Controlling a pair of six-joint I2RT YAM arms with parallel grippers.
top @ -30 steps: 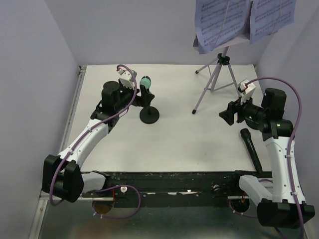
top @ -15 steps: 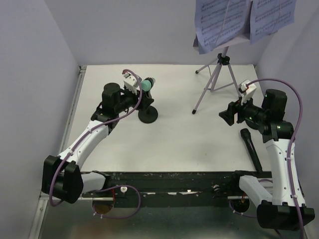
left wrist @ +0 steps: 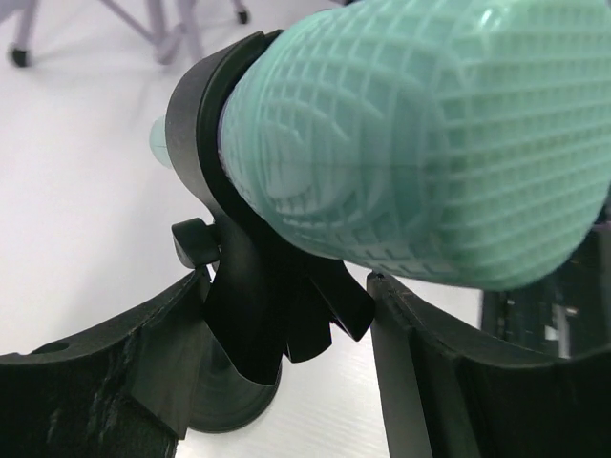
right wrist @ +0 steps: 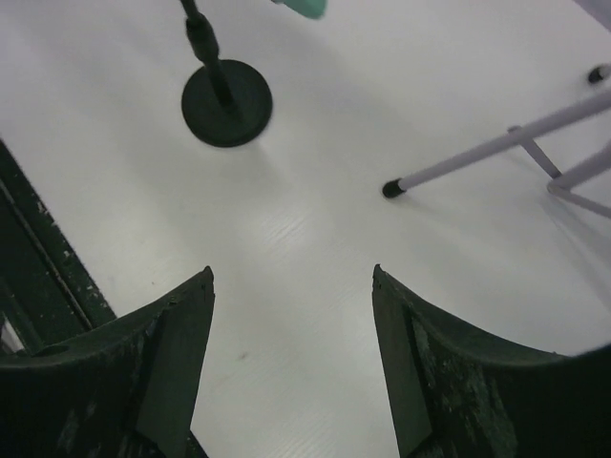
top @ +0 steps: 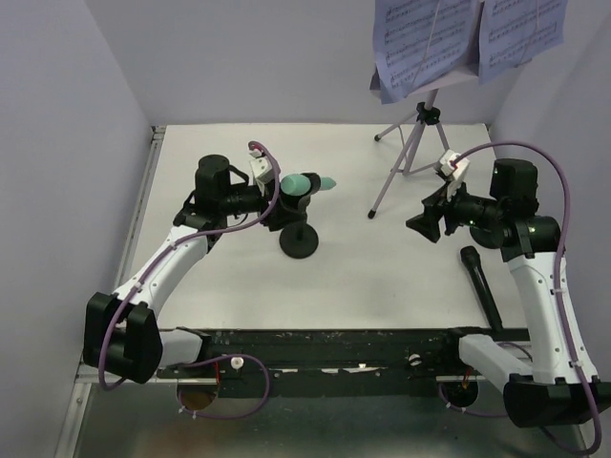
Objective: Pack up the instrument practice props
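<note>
A mint-green microphone (top: 304,182) lies tilted nearly level in the clip of a black round-based mic holder (top: 299,244) left of the table's centre. My left gripper (top: 279,204) is shut on that holder's clip just under the microphone's mesh head (left wrist: 420,143); the black clip (left wrist: 243,286) sits between my fingers (left wrist: 95,382). My right gripper (top: 421,223) hovers open over bare table, nothing between its fingertips (right wrist: 291,277). A black microphone (top: 480,286) lies flat near the right arm. The lilac tripod music rack (top: 416,151) stands at the back right, holding sheet-music pages (top: 426,38).
The table (top: 382,277) has walls on the left, back and right. A tripod leg (right wrist: 496,151) reaches toward the middle, close to my right gripper. The holder's base (right wrist: 227,103) and the mint handle's tip (right wrist: 301,8) show in the right wrist view.
My left gripper has closed on the holder's clip and dragged the holder nearer and rightward, tipping the mint-green microphone nearly level. My right gripper has shifted slightly left.
</note>
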